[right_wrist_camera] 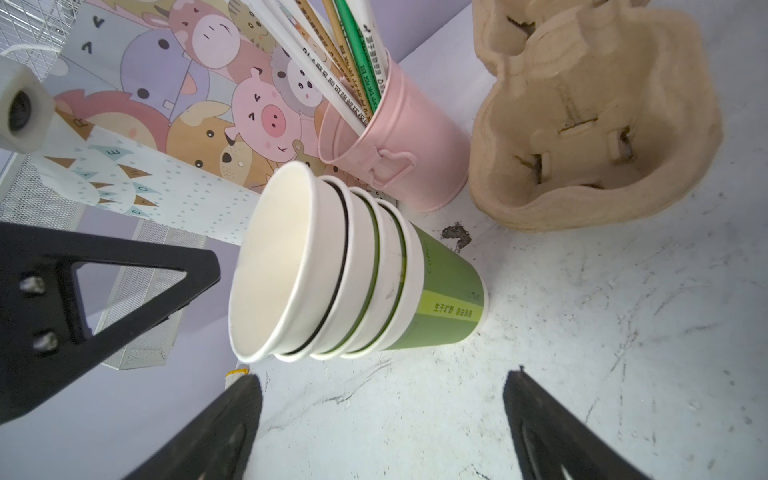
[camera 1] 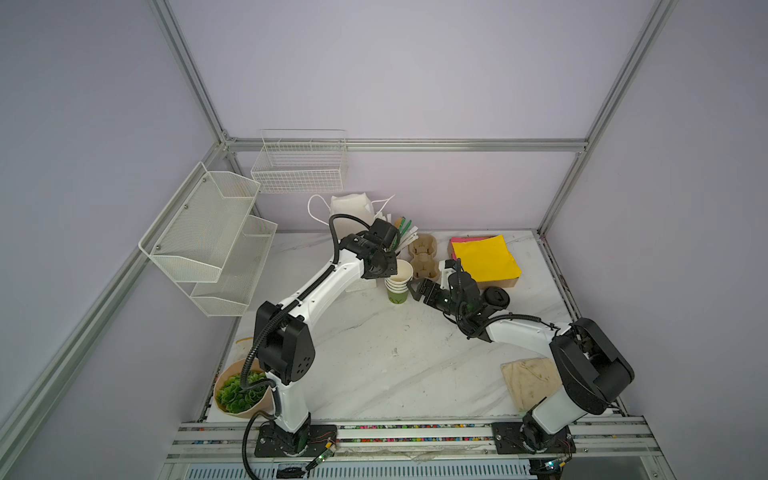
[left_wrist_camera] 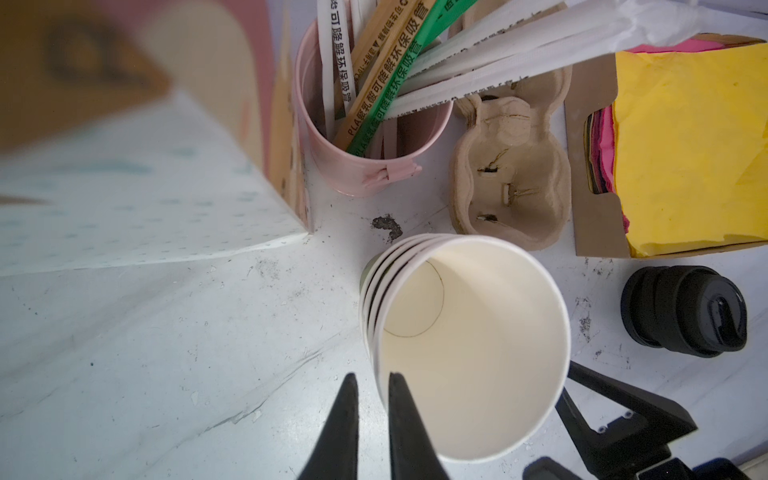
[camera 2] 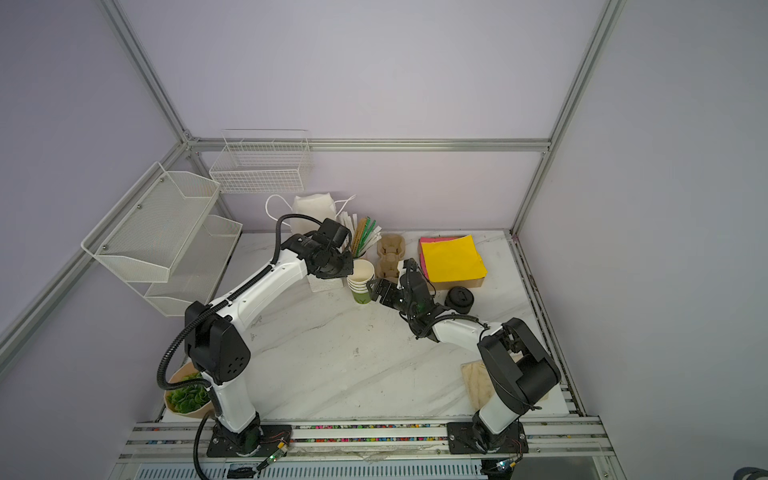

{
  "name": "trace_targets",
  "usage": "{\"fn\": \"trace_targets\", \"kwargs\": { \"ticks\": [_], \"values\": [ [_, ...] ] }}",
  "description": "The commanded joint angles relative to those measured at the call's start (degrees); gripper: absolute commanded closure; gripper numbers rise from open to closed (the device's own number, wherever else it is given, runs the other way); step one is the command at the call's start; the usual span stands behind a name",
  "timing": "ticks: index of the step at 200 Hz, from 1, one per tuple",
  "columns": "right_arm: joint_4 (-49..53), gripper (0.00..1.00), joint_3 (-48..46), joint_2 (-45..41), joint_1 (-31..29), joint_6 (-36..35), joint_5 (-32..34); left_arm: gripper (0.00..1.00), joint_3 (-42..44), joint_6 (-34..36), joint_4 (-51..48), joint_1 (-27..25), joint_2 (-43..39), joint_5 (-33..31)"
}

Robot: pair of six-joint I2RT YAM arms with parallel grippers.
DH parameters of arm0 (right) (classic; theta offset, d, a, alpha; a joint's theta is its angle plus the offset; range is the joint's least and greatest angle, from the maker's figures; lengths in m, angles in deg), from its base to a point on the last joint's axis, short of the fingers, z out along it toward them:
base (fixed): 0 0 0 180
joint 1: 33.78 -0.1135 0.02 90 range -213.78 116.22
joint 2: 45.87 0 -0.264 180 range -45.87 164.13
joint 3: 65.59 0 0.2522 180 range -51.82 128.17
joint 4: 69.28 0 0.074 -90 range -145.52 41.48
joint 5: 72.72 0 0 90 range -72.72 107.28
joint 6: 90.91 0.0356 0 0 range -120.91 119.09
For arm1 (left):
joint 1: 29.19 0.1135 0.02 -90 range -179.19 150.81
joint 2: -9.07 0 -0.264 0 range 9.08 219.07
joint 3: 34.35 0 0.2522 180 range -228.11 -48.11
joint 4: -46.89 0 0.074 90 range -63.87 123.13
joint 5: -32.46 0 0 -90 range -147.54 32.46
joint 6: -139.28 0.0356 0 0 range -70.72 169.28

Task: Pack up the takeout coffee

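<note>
The cup you want, the top cup (right_wrist_camera: 282, 266), sits mouth-up as the uppermost of the stack of green cups (right_wrist_camera: 451, 299). It rides a little higher than the ones nested below it, and its cream inside faces the left wrist camera. The stack stands toward the back of the table (camera 1: 374, 365), just in front of the pink cup of straws (left_wrist_camera: 374, 166).

Your left gripper (left_wrist_camera: 372, 376) is at the top cup's rim. Its jaws are only a narrow slit apart, one outside the wall and one over the mouth, and you cannot tell whether they pinch the paper. Your right gripper (right_wrist_camera: 382, 386) hangs just beside the stack on the other side, jaws spread wide and holding nothing.

Further out lie the pulp cup carrier (left_wrist_camera: 511, 183), the box of yellow and pink napkins (left_wrist_camera: 685, 145) and the black lids (left_wrist_camera: 681, 311), stacked near that box. A cartoon-printed bag (right_wrist_camera: 199, 108) stands behind the stack.
</note>
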Motion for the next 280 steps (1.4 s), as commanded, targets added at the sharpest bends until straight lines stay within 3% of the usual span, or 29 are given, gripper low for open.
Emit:
{"fn": "trace_targets", "kwargs": {
  "ticks": [1, 48, 110, 197, 236, 280],
  "values": [
    [-0.8, 0.06, 0.7, 0.2, -0.2, 0.1, 0.8, 0.81, -6.6, 1.2, -0.1, -0.7, 0.3, 0.6],
    [-1.0, 0.06, 0.8, 0.3, -0.3, 0.0, 0.6, 0.79, -7.4, 1.3, -0.4, -1.7, 1.4, -0.2],
    [0.0, 0.06, 0.4, -1.8, -0.3, -1.0, 0.9, 0.85, -7.9, 1.8, -1.3, -1.8, 2.2, -1.1],
    [2.2, 0.06, 0.7, -6.2, -0.2, -1.9, 1.5, 0.71, -7.2, 2.6, -2.1, -1.9, 2.0, -3.4],
    [2.8, 0.06, 0.6, -7.8, -0.3, -1.9, 1.6, 0.72, -7.3, 2.4, -2.1, -2.2, 3.0, -3.4],
    [3.3, 0.06, 0.2, -9.5, -0.2, -2.0, 2.1, 0.80, -7.8, 1.9, -2.0, -2.3, 3.9, -3.5]
  ]
}}
